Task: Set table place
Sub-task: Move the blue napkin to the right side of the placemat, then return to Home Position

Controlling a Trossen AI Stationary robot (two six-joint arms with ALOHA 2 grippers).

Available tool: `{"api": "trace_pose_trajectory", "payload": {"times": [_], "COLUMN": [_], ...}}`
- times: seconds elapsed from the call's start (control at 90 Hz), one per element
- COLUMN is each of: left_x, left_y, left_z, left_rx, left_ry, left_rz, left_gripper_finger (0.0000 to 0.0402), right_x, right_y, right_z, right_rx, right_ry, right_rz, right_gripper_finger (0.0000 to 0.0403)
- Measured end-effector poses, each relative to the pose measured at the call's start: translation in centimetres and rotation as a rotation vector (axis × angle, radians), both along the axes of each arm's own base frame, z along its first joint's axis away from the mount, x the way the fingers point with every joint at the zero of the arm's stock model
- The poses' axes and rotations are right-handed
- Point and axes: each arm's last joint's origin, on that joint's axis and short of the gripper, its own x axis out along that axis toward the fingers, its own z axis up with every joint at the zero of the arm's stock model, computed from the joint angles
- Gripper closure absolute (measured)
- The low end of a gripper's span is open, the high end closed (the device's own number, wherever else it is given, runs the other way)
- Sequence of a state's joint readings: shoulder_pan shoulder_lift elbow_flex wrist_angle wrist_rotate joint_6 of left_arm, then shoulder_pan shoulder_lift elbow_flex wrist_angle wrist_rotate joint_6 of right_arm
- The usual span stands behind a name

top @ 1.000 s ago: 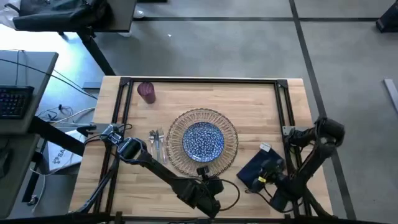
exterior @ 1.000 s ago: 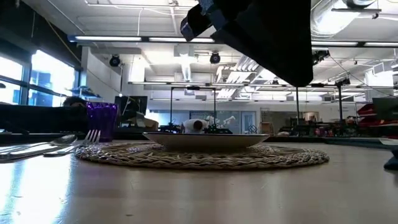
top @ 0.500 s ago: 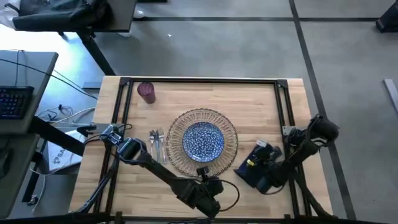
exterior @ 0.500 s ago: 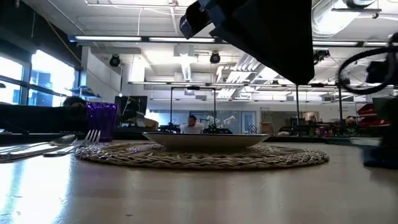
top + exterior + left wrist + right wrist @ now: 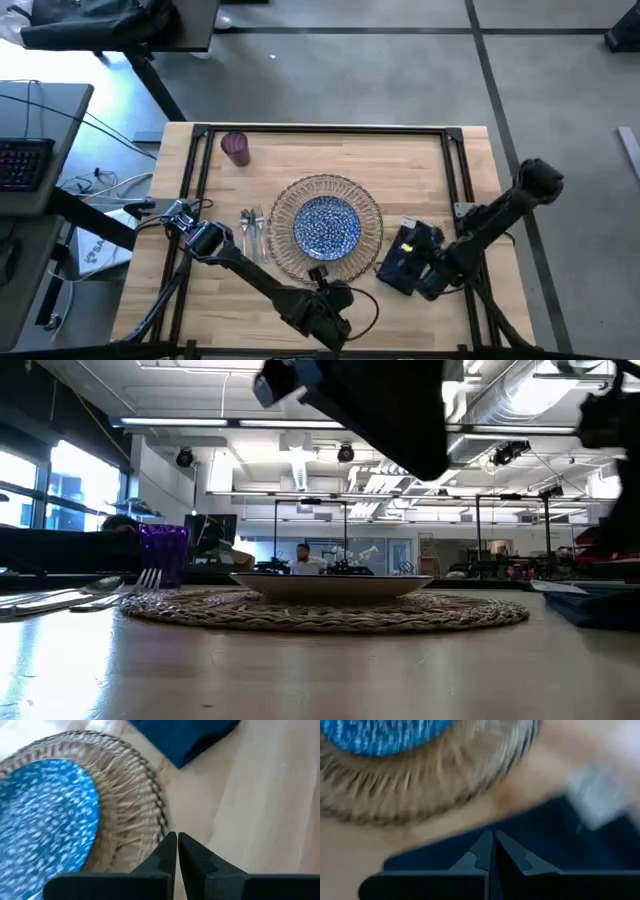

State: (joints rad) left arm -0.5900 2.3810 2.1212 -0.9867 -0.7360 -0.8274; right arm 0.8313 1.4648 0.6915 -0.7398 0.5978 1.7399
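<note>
Navy cloth napkin lay just right of the wicker charger, flat under the right gripper's pressed-together fingers, and dragging it could have snagged the charger's fringe and shifted the blue-patterned plate.

A pale wooden desk carries a round woven wicker charger just beyond the left end effector, silver cutlery beside the charger, a navy cloth napkin under the right end effector, and a small purple cup well away from both.
</note>
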Motion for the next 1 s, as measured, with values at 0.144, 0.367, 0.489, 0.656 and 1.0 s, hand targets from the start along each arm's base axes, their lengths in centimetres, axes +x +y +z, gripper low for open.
{"api": "trace_pose_trajectory", "payload": {"times": [0.144, 0.367, 0.489, 0.656, 1.0], "left_x": [-1.0, -2.5, -2.5, -1.9, -3.9], "left_y": [1.0, 3.0, 3.5, 4.4, 8.8], "left_z": [1.7, 3.8, 4.5, 4.7, 7.9], "left_rx": [0.067, 0.153, 0.136, 0.11, 0.087], "left_ry": [0.027, 0.066, 0.069, 0.089, 0.035], "left_rz": [0.028, 0.118, 0.113, 0.113, 0.153], "left_gripper_finger": [0.0401, 0.0401, 0.0402, 0.0401, 0.0401], "right_x": [-1.2, -1.2, -0.6, 0.1, -1.3], "right_y": [-0.9, -4.8, -6.9, -9.2, -8.8], "right_z": [-2.5, -4.6, -4.0, -2.1, 3.7], "right_rx": [-0.045, -0.142, -0.194, -0.223, -0.237], "right_ry": [0.13, 0.161, 0.234, 0.325, -0.033], "right_rz": [-0.142, -0.192, -0.1, 0.1, 0.339], "right_gripper_finger": [0.0403, 0.0403, 0.0403, 0.0403, 0.0403]}}
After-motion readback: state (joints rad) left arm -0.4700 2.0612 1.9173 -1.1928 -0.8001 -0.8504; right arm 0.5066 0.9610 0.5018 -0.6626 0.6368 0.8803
